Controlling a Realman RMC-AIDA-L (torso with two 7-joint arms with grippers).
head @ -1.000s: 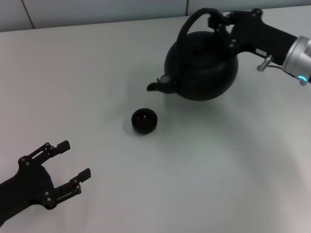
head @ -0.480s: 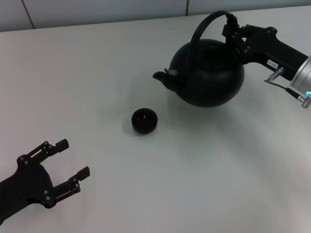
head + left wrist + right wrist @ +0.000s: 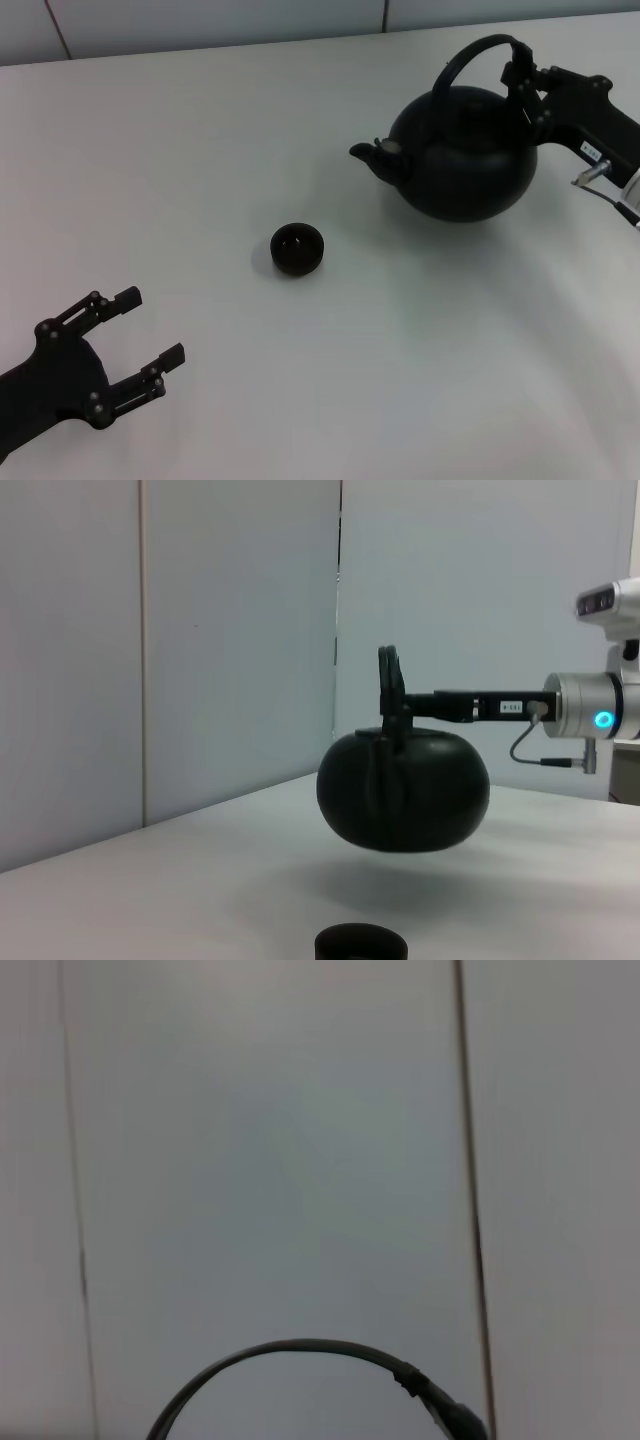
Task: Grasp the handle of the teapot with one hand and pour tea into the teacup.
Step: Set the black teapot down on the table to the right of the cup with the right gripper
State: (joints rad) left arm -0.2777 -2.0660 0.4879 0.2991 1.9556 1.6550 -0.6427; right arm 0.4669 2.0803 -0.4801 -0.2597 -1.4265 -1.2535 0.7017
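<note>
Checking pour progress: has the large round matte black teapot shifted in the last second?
Yes. The large round matte black teapot, held by the right gripper, moved toward the robot's right, away from the small round black teacup, its spout levelling.

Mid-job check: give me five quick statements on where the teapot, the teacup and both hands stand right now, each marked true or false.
1. The right hand is clamped on the teapot's handle. True.
2. The teapot is resting on the table. False: the left wrist view shows it hanging clear of the surface.
3. The spout is directly over the teacup. False: it points toward the cup's side but sits well off to the robot's right of it.
4. The left hand is open and holds nothing. True.
5. The teacup is tipped on its side. False: it stands upright, mouth up.
</note>
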